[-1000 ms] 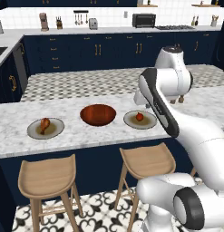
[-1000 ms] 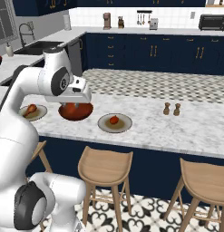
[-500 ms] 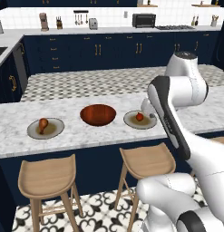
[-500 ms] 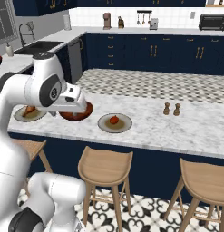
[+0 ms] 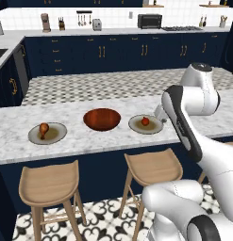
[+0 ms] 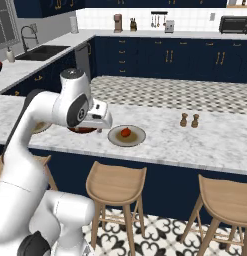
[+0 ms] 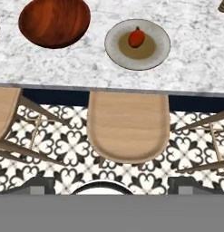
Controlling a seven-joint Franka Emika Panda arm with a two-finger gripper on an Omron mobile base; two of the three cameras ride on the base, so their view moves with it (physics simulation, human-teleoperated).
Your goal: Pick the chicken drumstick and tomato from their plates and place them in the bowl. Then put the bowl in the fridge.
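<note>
Since the earlier frame we see our arm moved a little to the right, and the hand now hangs over the stools. Our gripper (image 7: 111, 188) looks straight down at a wooden stool (image 7: 128, 124) below the counter edge; its two dark fingertips (image 7: 38, 185) stand wide apart at the bottom of the hand view, with nothing between them.

We find the drumstick (image 5: 43, 128) lying on the left plate (image 5: 47, 133), its bulbous end up toward the far side. We see the tomato (image 5: 145, 121) resting in the middle of the right plate (image 5: 146, 124). Between the two plates sits the reddish-brown bowl, holding nothing. All three stand in a row on the marble counter, apart from one another.

From the right base view we also make out two small shakers (image 6: 189, 120) standing side by side farther along the counter, well apart from the tomato's plate
</note>
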